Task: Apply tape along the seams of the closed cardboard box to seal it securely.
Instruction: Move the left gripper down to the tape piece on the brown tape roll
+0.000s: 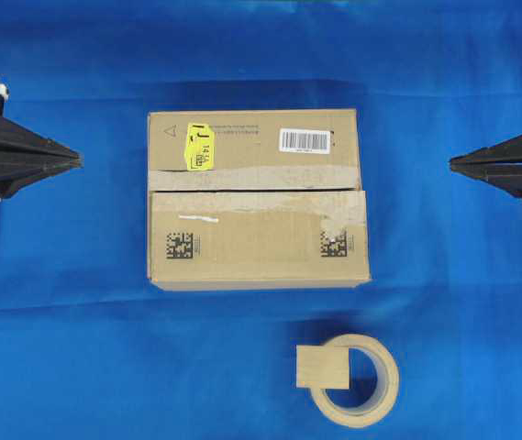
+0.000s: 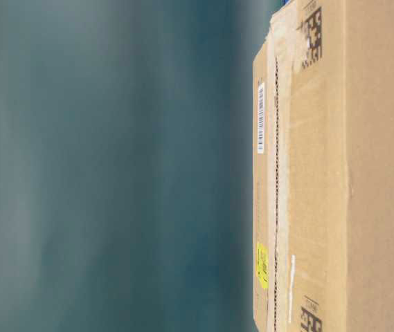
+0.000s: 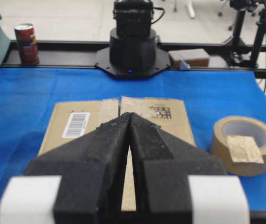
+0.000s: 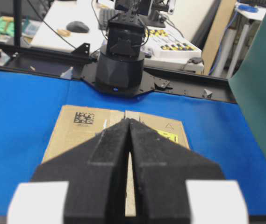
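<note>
Because both grippers, left point(image 1: 79, 162) and right point(image 1: 453, 164), rest with jaws pressed together, empty and well apart from the tape point(image 1: 326, 368) lying loose on the roll point(image 1: 382, 390), a clumsy pick may crumple it or push the roll before it reaches the seam point(image 1: 256, 190) of the box point(image 1: 261, 247).

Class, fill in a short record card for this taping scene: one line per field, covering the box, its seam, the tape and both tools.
box: cardboard box, closed, on the blue cloth
seam: seams bare of new tape, old residue alongside
tape: square tape resting on the tape roll, in front of the box
left tool: left tool shut, empty, clear of the box
right tool: right tool shut, empty, clear of the box
</note>
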Robot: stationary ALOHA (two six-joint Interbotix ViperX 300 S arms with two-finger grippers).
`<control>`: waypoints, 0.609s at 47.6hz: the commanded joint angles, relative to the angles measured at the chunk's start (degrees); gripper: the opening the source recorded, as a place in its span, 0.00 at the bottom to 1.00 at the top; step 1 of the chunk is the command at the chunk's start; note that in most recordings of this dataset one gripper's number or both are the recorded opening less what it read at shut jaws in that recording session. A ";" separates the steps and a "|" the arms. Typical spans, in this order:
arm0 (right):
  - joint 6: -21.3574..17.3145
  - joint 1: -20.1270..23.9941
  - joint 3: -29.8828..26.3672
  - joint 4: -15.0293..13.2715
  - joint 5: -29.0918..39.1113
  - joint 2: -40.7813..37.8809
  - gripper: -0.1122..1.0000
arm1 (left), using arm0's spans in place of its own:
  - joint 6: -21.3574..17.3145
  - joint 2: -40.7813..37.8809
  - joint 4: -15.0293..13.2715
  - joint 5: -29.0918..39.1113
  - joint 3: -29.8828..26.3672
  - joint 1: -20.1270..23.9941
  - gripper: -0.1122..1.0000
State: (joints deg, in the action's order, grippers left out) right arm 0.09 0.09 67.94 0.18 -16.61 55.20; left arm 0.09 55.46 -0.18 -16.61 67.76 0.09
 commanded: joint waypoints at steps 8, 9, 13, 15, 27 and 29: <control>-0.62 0.00 -2.20 0.00 -0.97 -0.44 0.10 | -3.43 -1.14 -0.62 0.26 -1.14 -2.29 0.10; -0.53 0.00 -2.20 0.00 -0.97 -0.53 0.10 | -4.57 -1.49 -0.62 -0.35 -1.23 -2.99 0.10; -0.53 0.00 -2.02 0.00 -1.41 -0.88 0.10 | -10.37 -2.64 -0.62 -1.85 -1.23 -5.36 0.10; -0.53 0.00 -2.11 0.00 -1.76 -1.14 0.10 | -13.54 -3.60 -0.62 -2.64 -1.23 -6.86 0.10; -0.62 0.00 -2.02 -0.09 -4.04 -2.99 0.10 | -24.52 -12.22 -0.70 -8.79 -2.20 -13.27 0.10; -0.62 0.00 -2.02 -0.09 -4.39 -3.25 0.10 | -25.84 -13.89 -0.70 -9.40 -2.72 -14.50 0.10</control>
State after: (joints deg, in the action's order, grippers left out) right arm -0.44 0.09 67.41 0.09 -19.78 52.82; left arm -24.35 44.03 -0.88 -24.43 66.97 -12.30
